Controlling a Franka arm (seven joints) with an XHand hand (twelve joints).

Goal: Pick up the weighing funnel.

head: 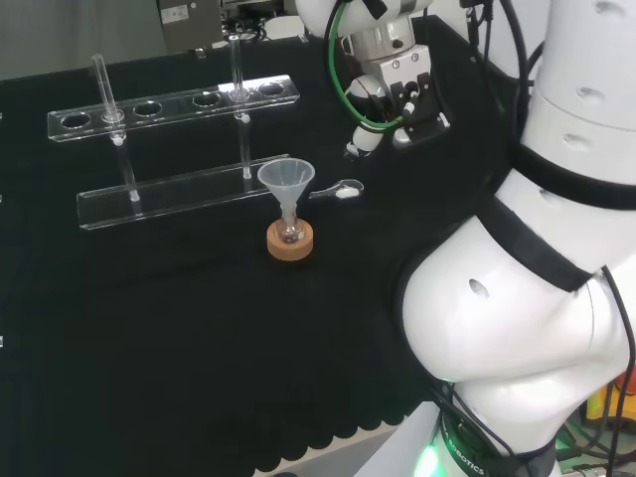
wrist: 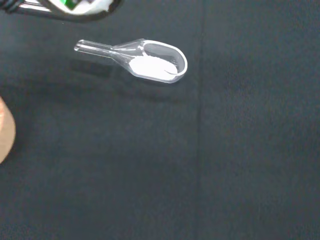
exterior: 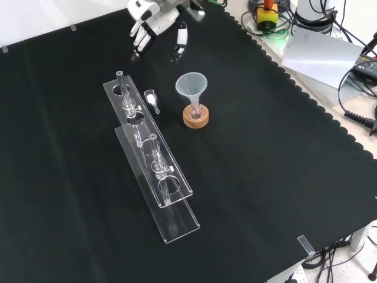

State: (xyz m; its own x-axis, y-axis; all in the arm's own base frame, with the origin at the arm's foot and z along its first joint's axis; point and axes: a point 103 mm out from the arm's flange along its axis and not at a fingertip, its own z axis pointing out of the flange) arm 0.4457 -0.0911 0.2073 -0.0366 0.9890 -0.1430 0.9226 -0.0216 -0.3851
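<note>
The weighing funnel [wrist: 145,61] is a small clear scoop with a short stem, and it lies on the black cloth with white powder in its bowl. In the front view the weighing funnel [exterior: 151,99] rests between the tube rack and the big funnel. In the head view the weighing funnel [head: 340,190] lies just right of the big funnel. The hand [exterior: 154,26] hovers above the cloth near the front view's top, beyond the scoop, with fingers straight and spread, touching nothing. In the head view the hand [head: 370,124] hangs above and right of the scoop.
The big funnel [exterior: 191,86] stands mouth up in a small flask on a cork ring [exterior: 195,117]. A clear tube rack [exterior: 147,154] with two tubes runs along the cloth beside the scoop. The arm's white links [head: 537,298] stand at the head view's right.
</note>
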